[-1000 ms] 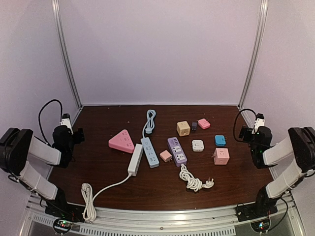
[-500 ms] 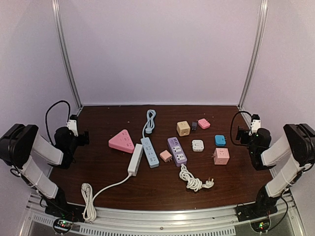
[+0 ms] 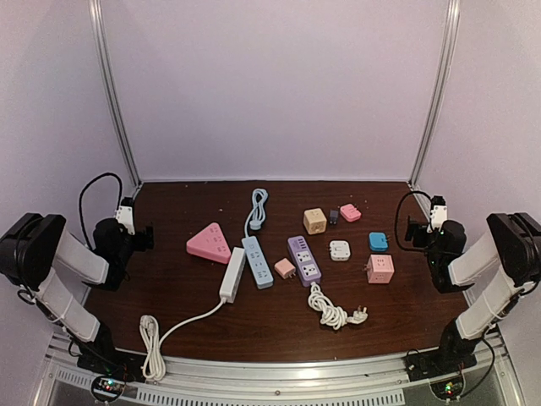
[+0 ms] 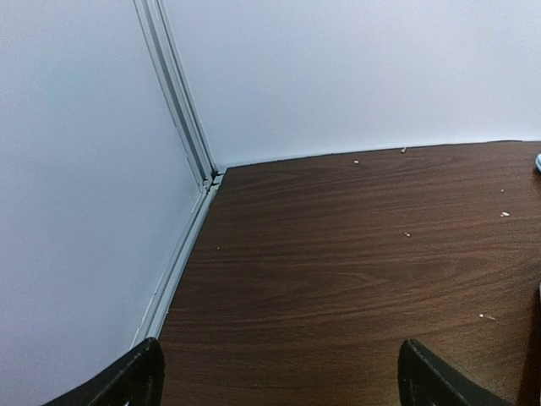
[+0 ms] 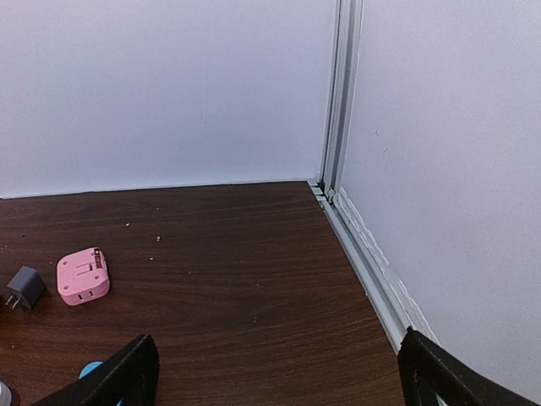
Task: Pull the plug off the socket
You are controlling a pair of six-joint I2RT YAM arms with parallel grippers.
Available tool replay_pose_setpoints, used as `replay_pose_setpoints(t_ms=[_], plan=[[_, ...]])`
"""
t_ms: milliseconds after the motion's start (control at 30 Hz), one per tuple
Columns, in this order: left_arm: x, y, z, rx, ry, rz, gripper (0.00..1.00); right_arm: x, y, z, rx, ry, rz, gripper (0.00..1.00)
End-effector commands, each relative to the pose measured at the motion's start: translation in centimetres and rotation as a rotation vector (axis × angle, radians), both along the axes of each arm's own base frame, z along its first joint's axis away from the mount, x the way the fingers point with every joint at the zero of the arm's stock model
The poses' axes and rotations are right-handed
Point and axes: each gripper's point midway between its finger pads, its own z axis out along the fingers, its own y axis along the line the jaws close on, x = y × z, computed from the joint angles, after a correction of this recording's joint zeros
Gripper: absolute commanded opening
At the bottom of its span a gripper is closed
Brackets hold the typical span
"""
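Far out to the left of the purple power strip [image 3: 304, 260], the left gripper [image 4: 279, 382] hangs over the brown table [image 4: 338, 279], fingers [image 4: 135, 381] spread wide with nothing between them. Coming in toward the purple power strip: a pink triangular socket [image 3: 209, 243], a white strip [image 3: 232, 274], then the blue strip [image 3: 258, 261]. And here's the likely target, the small pink plug [image 3: 285, 268], wedged just left of the purple power strip, between it and the blue strip. From above I can't tell which one it's seated in. It looks like a light, rigid plastic block with smooth sides. A pinch across its two flat faces, close to the socket, seems the safest hold. Either strip looks light enough to lift along, so the other arm should pin it. To the right of the purple power strip sits a pink cube adapter [image 3: 379, 269]. Far right, the right gripper [image 5: 279, 382] hovers with its fingers [image 5: 423, 376] splayed and empty.
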Motion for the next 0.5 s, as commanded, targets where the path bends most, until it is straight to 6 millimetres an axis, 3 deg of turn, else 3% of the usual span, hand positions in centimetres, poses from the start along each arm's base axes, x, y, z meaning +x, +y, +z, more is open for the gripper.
replay_pose_setpoints(t_ms=[0, 467], plan=[[0.51, -0.35, 1.61, 0.007, -0.062, -0.023, 0.98, 0.12, -0.11, 1.00, -0.009, -0.033, 0.000, 1.00], [0.56, -0.44, 1.66, 0.008, -0.063, -0.030, 0.98, 0.20, -0.05, 0.95, -0.007, -0.030, 0.003, 1.00]])
